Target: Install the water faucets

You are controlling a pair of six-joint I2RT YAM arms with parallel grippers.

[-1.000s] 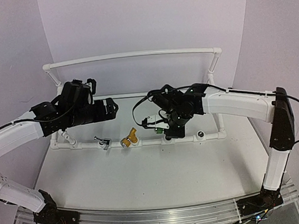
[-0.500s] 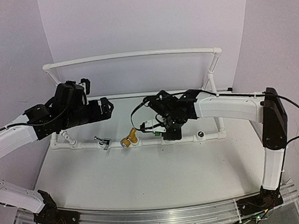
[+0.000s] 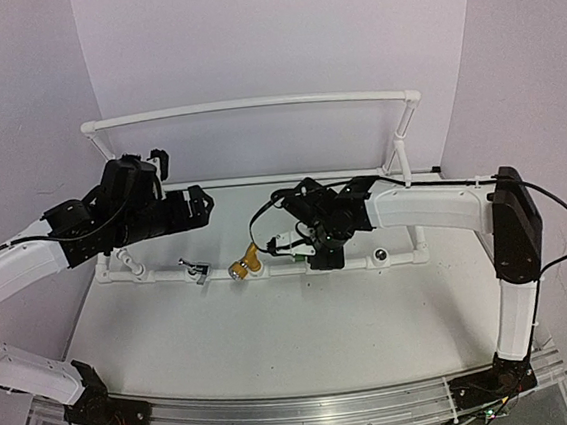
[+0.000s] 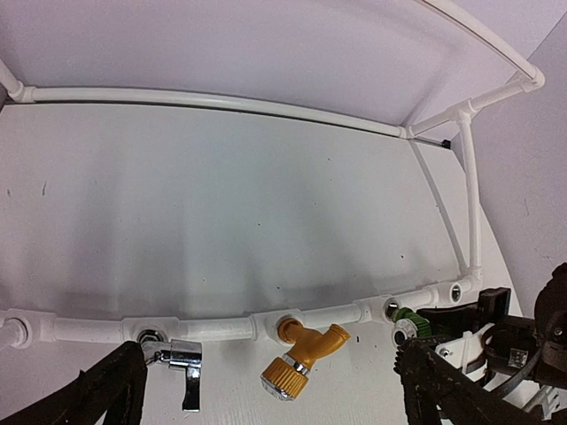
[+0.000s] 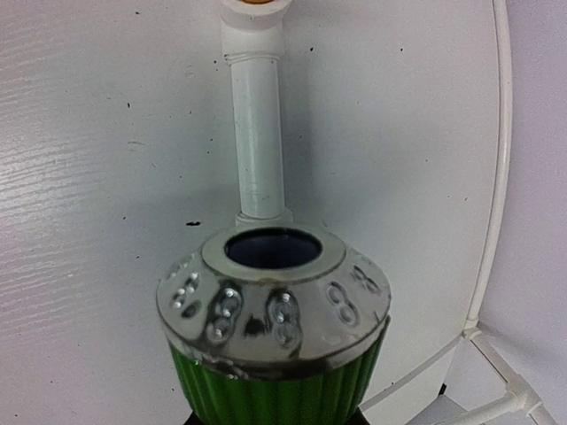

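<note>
Two taps were in: silver faucet (image 4: 182, 361) and brass-yellow faucet (image 4: 301, 350) sat in the front rail of the white pipe frame (image 4: 221, 329). Right gripper (image 3: 319, 251) clamped the green faucet (image 5: 275, 328) at the next socket; left gripper (image 3: 200, 204) hung above, fingers apart.

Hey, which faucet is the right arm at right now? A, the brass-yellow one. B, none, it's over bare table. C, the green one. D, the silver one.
C: the green faucet fills the right wrist view and lies at the right gripper in the top view, while the silver faucet and the brass-yellow faucet sit further left on the pipe frame with no gripper on them.
</note>
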